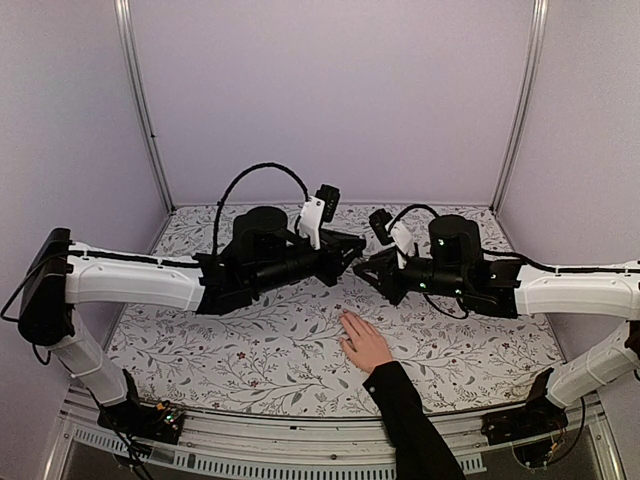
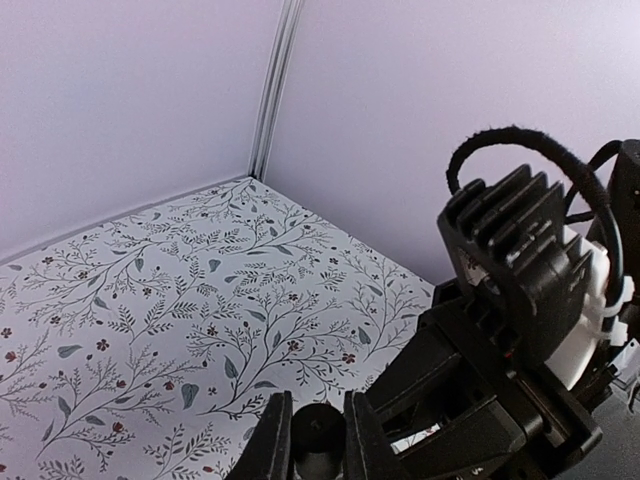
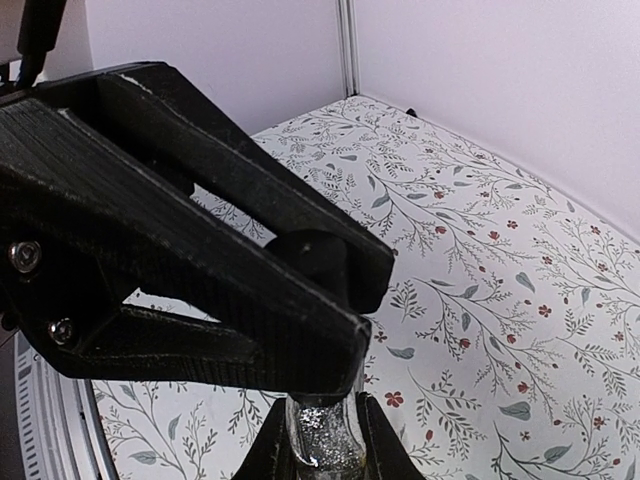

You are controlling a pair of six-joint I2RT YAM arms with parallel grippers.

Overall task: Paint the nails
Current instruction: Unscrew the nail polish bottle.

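Observation:
A light-skinned hand point(image 1: 362, 342) with a black sleeve lies flat on the floral table point(image 1: 250, 350). Its nails are too small to make out. Above and just behind it the two grippers meet tip to tip. My left gripper point(image 1: 349, 257) point(image 2: 318, 422) is shut on the black cap point(image 2: 318, 447) point(image 3: 312, 258) of a small bottle. My right gripper point(image 1: 366, 269) point(image 3: 322, 420) is shut on the glass body of that bottle point(image 3: 322, 447), which holds silvery glitter polish. The cap still sits on top of the bottle. In the top view the bottle is hidden between the fingers.
Pale walls close the table in at the back and on both sides, with metal posts point(image 1: 145, 110) in the corners. The sleeved forearm point(image 1: 415, 425) crosses the near edge between the two arm bases. The right gripper's body point(image 2: 520, 300) fills the right side of the left wrist view.

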